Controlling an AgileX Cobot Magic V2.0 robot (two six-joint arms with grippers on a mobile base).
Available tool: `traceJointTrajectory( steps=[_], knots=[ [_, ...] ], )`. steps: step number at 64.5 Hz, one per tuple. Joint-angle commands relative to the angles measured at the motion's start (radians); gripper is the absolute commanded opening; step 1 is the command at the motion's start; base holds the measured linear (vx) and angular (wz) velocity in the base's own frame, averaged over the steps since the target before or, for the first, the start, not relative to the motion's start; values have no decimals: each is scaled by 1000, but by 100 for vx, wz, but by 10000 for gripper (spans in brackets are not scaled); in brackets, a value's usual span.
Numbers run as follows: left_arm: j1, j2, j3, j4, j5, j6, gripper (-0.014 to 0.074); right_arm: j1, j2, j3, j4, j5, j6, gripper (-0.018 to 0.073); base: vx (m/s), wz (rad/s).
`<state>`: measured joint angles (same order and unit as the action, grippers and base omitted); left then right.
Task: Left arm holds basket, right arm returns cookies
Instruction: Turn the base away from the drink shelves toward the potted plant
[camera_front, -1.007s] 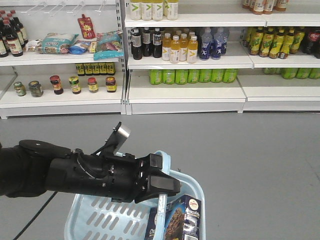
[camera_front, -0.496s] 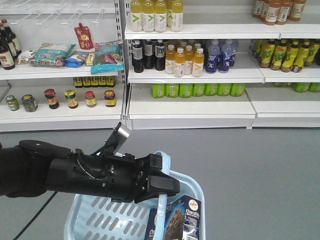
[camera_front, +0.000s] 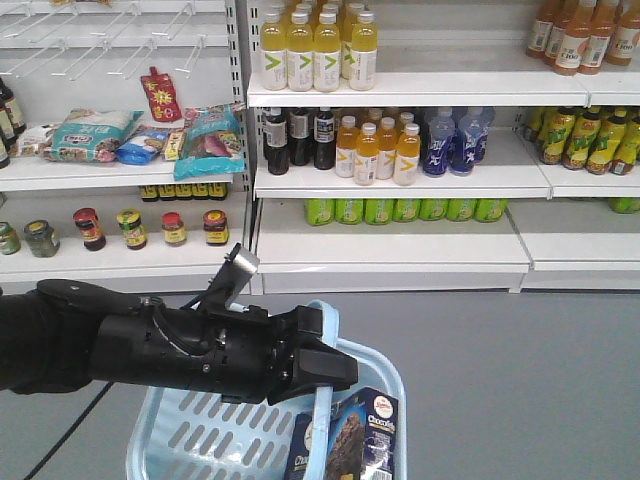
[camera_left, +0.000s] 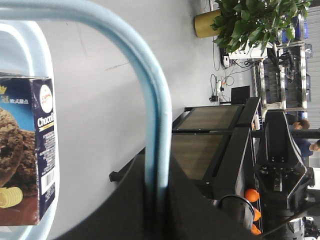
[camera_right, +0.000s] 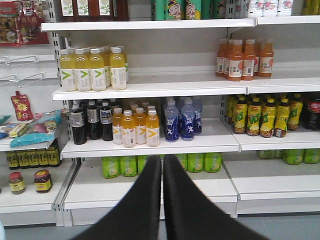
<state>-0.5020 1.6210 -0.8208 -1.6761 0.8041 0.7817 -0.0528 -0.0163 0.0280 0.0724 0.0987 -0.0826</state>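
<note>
1. My left claw (camera_front: 322, 346) is shut tight on the thin handle (camera_left: 150, 100) of the light blue basket (camera_front: 200, 435).
2. The basket sits just under that claw, low in the front view. Past it is the grey floor (camera_front: 520, 380).
3. The cookies (camera_front: 355, 445) are a dark blue box. The box stands up inside the basket, at the right end as the front view shows it.
4. The handle runs up in front of the box to my left claw.
5. My right claw (camera_right: 162, 160) holds nothing. Its two black fingers (camera_right: 135, 210) are almost together, with only a thin gap between them.
6. The right claw faces the white shelves (camera_right: 150, 85). Yellow bottles (camera_right: 92, 70) stand on one shelf. Orange bottles (camera_right: 245, 57) stand further right.
</note>
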Motion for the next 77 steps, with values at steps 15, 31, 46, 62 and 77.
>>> traceJointTrajectory(
  steps=[15, 31, 46, 62, 77],
  knots=[
    [-5, -50, -31, -99, 60, -3, -8, -6, -6, 3, 1, -81, -10, -8, 27, -25],
    [-5, -50, -31, -99, 60, -3, -8, -6, -6, 3, 1, -81, -10, -8, 21, -51],
    [-5, -50, -31, -99, 60, -3, -8, -6, -6, 3, 1, -81, -10, -8, 18, -58],
    [-5, -50, -31, -99, 60, -3, -8, -6, -6, 3, 1, -81, -10, -8, 17, -57],
    [-5, -50, -31, -99, 60, -3, -8, -6, -6, 3, 1, -81, -10, -8, 15, -56]
  ],
)
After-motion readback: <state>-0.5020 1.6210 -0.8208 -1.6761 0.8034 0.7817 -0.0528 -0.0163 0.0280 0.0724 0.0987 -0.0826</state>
